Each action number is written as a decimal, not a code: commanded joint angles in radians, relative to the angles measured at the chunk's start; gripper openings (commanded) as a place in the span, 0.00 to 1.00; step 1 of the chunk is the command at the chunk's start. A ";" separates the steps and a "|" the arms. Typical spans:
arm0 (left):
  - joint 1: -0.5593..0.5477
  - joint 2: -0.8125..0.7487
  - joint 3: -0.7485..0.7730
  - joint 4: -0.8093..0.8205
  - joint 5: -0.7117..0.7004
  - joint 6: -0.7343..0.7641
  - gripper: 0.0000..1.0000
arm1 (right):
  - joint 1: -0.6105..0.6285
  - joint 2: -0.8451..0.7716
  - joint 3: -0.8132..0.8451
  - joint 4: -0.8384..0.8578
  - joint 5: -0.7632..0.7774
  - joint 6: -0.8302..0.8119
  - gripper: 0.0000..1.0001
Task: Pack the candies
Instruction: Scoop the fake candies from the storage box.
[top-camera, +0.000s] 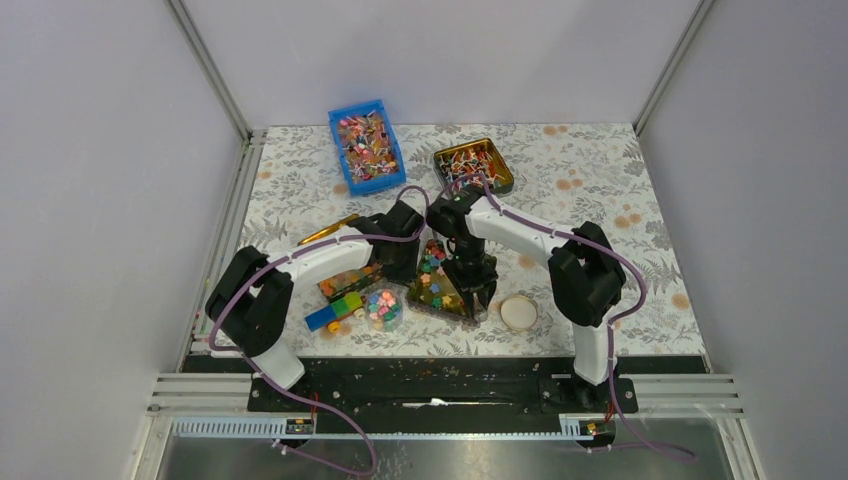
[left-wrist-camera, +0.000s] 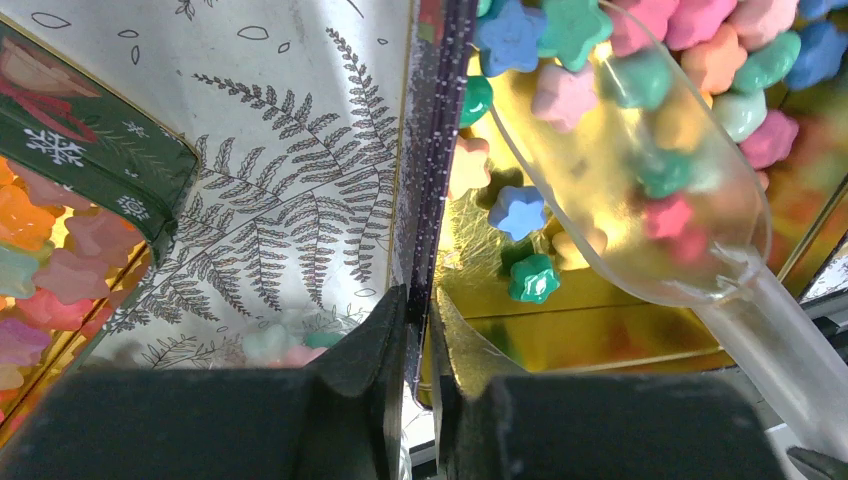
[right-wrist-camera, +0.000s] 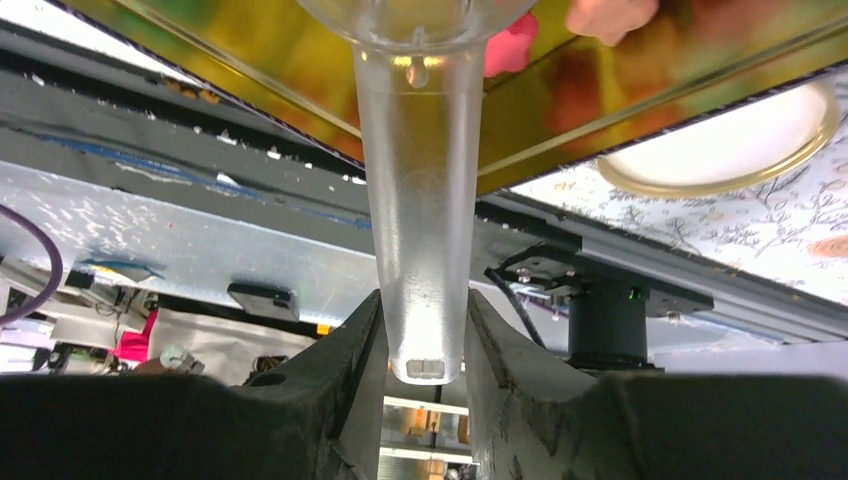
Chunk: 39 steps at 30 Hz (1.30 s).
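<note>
— Where do we stand on the left side?

— Our left gripper (left-wrist-camera: 420, 312) is pinched narrow onto the upright side wall of the gold tin (left-wrist-camera: 432, 150). One finger is outside over the fern-printed surface (left-wrist-camera: 290, 200) and the other is inside the tin.

— And on the right?

— Our right gripper (right-wrist-camera: 422, 312) is clamped on the handle of the clear scoop (left-wrist-camera: 780, 345). The scoop's bowl lies inside the tin among the candies (left-wrist-camera: 530, 278), with several star-shaped pieces in the bowl and more loose on the gold floor.

— How much room do we have around the edges?

— It's tight on the left. Only a narrow strip of surface separates the gold tin from the green snowflake tin (left-wrist-camera: 90, 150). The gold tin's near corner sits close to the surface's near edge and the dark rail, with the round lid (top-camera: 518, 312) just beside it on the right. Wider patterned surface lies right of that lid. The blue bin (top-camera: 356, 108) stands well apart at the far side.

— What can't we make out?

— From above, our arms cover the left pair of fingers and much of the tin. The right wrist view cuts off the scoop's bowl at the top. The green tin runs off the left wrist view, and the pale pieces under our left finger are too blurred to place.
</note>
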 joint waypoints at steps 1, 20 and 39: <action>-0.034 -0.011 0.075 0.073 0.068 0.034 0.10 | -0.002 0.023 -0.019 0.166 0.093 -0.002 0.00; -0.026 -0.047 0.016 0.144 0.108 -0.036 0.10 | -0.040 -0.111 -0.171 0.441 0.108 -0.042 0.00; 0.061 -0.222 -0.054 0.152 0.120 -0.084 0.50 | -0.028 -0.248 -0.272 0.375 0.147 -0.067 0.00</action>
